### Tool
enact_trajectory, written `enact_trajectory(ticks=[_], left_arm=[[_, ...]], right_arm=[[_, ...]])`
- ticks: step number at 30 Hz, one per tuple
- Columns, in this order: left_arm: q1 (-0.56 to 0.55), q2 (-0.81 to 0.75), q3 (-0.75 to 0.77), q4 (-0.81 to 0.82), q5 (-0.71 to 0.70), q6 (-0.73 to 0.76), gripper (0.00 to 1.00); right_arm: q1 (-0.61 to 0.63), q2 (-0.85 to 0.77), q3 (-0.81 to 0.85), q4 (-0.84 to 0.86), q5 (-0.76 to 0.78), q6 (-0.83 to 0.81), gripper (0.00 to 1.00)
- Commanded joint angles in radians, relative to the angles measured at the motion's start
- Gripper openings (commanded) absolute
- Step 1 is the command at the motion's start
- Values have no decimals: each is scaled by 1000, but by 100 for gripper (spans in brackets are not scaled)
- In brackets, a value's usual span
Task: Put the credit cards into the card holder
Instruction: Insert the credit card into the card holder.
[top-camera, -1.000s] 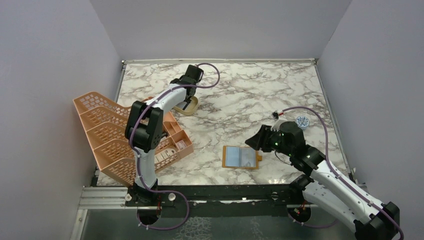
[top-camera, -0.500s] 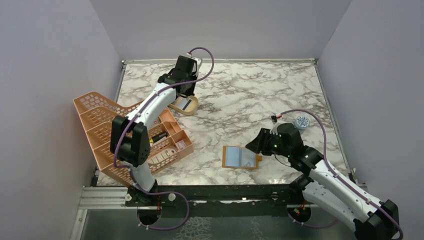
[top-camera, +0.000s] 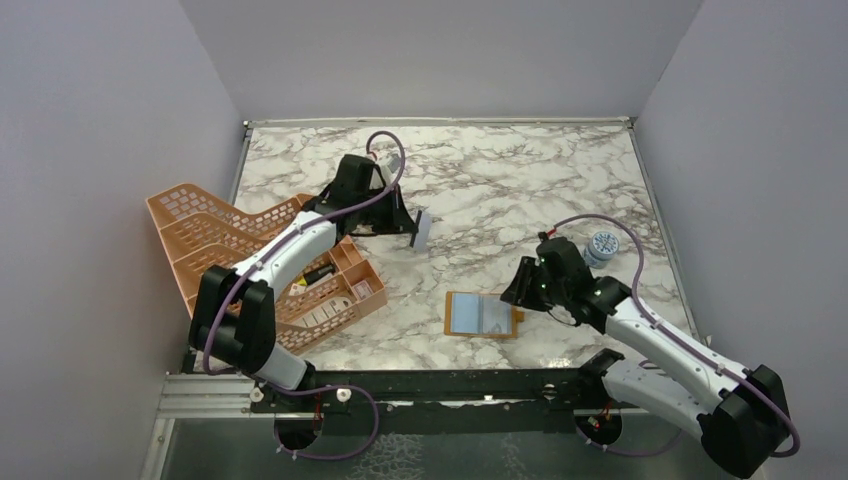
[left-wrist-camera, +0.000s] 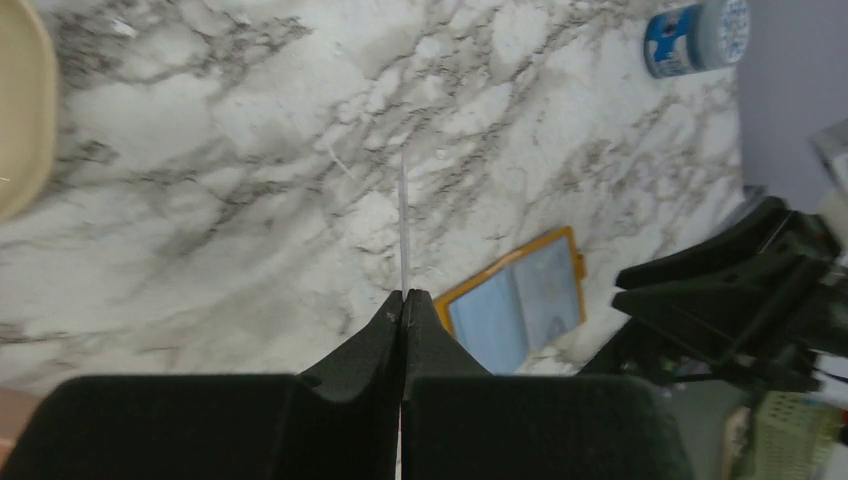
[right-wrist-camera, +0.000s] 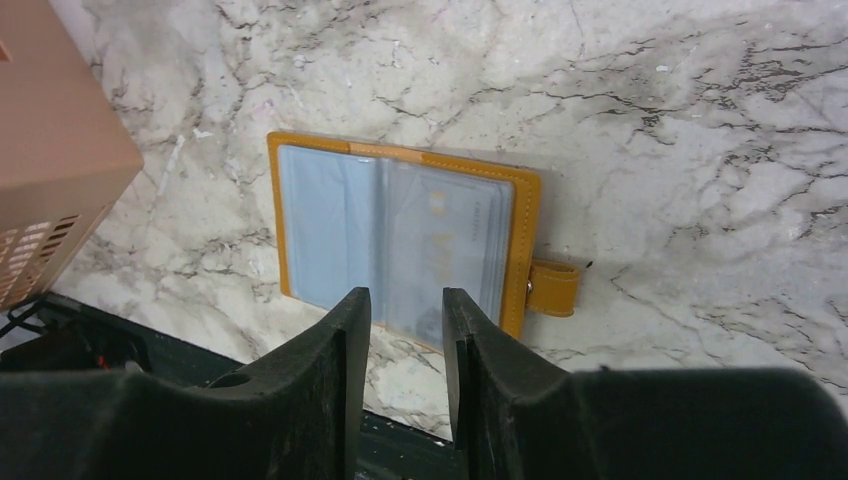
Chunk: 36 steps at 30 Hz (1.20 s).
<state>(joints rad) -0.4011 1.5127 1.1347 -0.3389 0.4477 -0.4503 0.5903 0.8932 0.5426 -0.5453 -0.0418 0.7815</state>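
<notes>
- Step in hand, as I judge it: one credit card (left-wrist-camera: 403, 220) is being carried towards the card holder (right-wrist-camera: 400, 235).
- The left hand (left-wrist-camera: 403, 295) is pressed fully shut on that card. The card is a thin, stiff, pale sliver seen edge-on, jutting straight out past the fingertips and held above the worktop (top-camera: 500, 190).
- The card holder lies open and flat, nearer to me and to the right of the left hand and well apart from it. It sits just beneath the right hand's fingertips.
- The right hand (right-wrist-camera: 405, 315) has its fingers partly apart and holds nothing, poised over the holder's near edge.
- The holder has a mustard-orange, leather-like border, glossy pale grey-blue pockets and a small snap tab on one side. The worktop is smooth, veined marble.
- The next move likely calls for lining the card's edge up with a narrow pocket mouth. The right hand would pin the limp holder meanwhile.
</notes>
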Motion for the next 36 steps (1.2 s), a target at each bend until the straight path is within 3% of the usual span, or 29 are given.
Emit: enact_trajectory(ticks=[1, 8, 14, 22, 36], left_arm=[[-10, -70, -146, 271, 248, -248, 0], [-92, -92, -307, 450, 248, -413, 0], [-181, -49, -352, 585, 245, -497, 0], [-300, 11, -376, 601, 152, -514, 0], [-376, 81, -415, 658, 86, -537, 0]], right_arm=[[8, 55, 31, -14, 60, -5, 31], [8, 133, 37, -11, 54, -7, 30], [8, 164, 9, 18, 59, -9, 30], [8, 206, -36, 54, 57, 5, 29], [8, 141, -150, 111, -6, 88, 23]])
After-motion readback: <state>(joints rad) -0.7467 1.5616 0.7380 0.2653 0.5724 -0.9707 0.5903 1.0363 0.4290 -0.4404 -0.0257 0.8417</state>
